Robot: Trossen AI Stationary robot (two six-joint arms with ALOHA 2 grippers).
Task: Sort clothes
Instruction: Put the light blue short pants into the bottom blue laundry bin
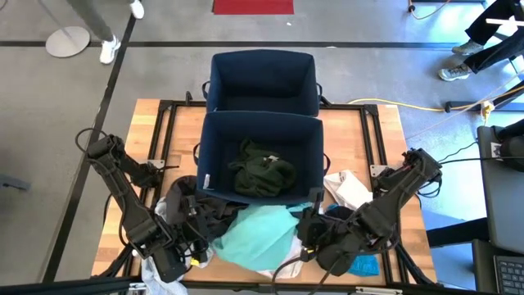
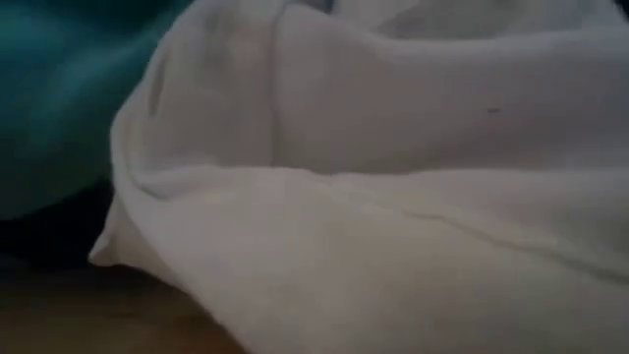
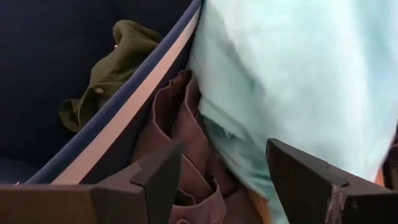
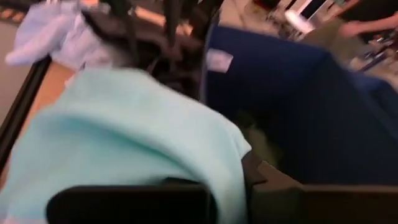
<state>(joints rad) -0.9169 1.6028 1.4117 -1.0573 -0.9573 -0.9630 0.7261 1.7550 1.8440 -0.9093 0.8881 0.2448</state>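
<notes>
**High view: clothes heaped at the near bin's front wall, both my claws above the pile**

The turquoise garment hangs from my right gripper just in front of the near navy bin. A dark green garment sits crumpled inside that near bin. To the left of the turquoise one, black and dark grey garments are bunched together, and a white garment lies to its right, beside the bin's corner. A teal-blue piece shows under my right arm near the table's front edge. More white fabric fills the low view.

My left gripper is above the left part of the pile. Through the left wrist view its fingers stand well apart with nothing between them; the turquoise cloth and a brownish-grey garment are just ahead, by the bin's wall.

My right gripper is at the right edge of the turquoise garment. Its wrist view shows the turquoise cloth draped over the fingers, which are closed on it.

The far navy bin stands behind the near one, touching it. The wooden table carries everything.
</notes>
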